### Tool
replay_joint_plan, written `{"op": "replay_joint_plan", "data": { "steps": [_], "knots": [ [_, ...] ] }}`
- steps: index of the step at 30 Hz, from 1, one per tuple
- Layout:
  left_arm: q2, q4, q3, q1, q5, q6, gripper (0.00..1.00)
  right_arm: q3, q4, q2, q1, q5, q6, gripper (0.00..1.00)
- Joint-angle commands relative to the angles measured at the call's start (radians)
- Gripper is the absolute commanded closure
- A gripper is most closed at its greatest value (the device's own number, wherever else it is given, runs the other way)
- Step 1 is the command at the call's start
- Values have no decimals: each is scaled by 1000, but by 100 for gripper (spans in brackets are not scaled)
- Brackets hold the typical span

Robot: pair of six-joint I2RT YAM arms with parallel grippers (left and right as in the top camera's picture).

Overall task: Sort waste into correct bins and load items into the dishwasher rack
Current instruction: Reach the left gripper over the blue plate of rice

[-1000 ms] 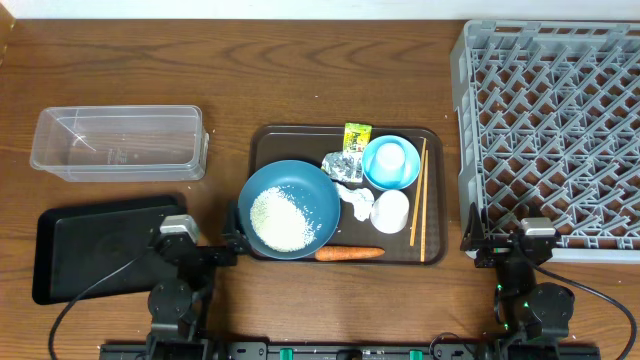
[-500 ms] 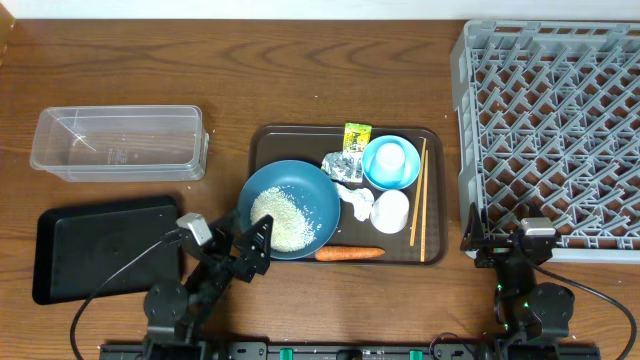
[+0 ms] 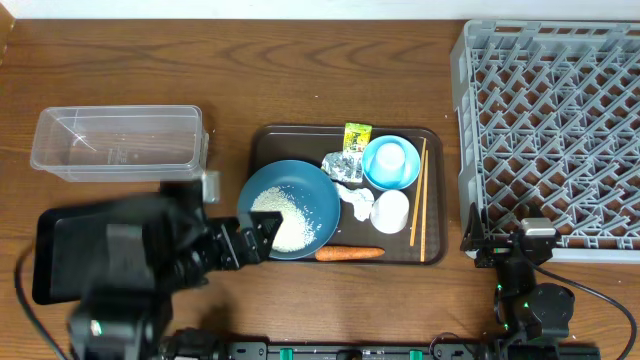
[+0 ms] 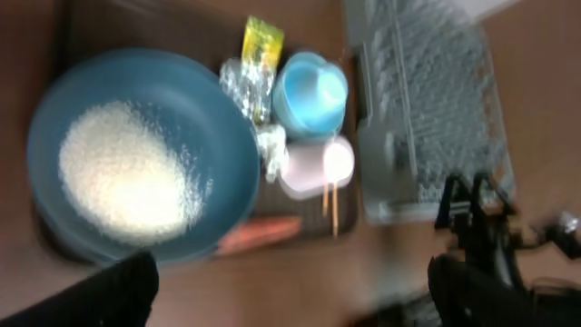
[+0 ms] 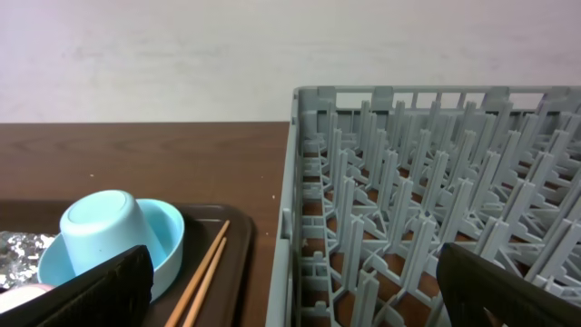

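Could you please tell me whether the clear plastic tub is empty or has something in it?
Empty. In the overhead view the clear plastic tub shows only the wooden table through its bottom, with nothing lying inside.

Bright, even lighting; the left wrist view is motion-blurred.

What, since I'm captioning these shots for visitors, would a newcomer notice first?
The big grey dishwasher rack fills the right side of the table. On the brown tray at centre, a dark-blue plate holds a pile of white rice, with a light-blue cup and an orange carrot close by. The left arm shows as a dark blur over the black tray, its open pincer at the plate's near-left rim.
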Motion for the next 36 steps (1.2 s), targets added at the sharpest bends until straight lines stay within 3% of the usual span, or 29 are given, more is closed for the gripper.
{"op": "replay_joint_plan", "data": {
  "steps": [1,5,9,12,21,33,36],
  "knots": [
    [138,-104,161,-56,-23,84,2,-2,-4,-7,0,-1,7,1],
    [229,-108,207,-110,-13,81,2,-2,-4,-7,0,-1,7,1],
    [287,-105,203,-116,-6,-30,2,-2,-4,-7,0,-1,7,1],
    [332,-107,202,-160,-18,-6,2,-2,-4,-7,0,-1,7,1],
    [482,-85,202,-409,-455,-150,2,-2,-4,-7,0,-1,7,1],
    [716,4,202,-466,-466,-119,2,-2,-4,-7,0,-1,7,1],
    [768,41,202,-515,-544,-116,2,-2,-4,-7,0,-1,7,1]
  ]
}}
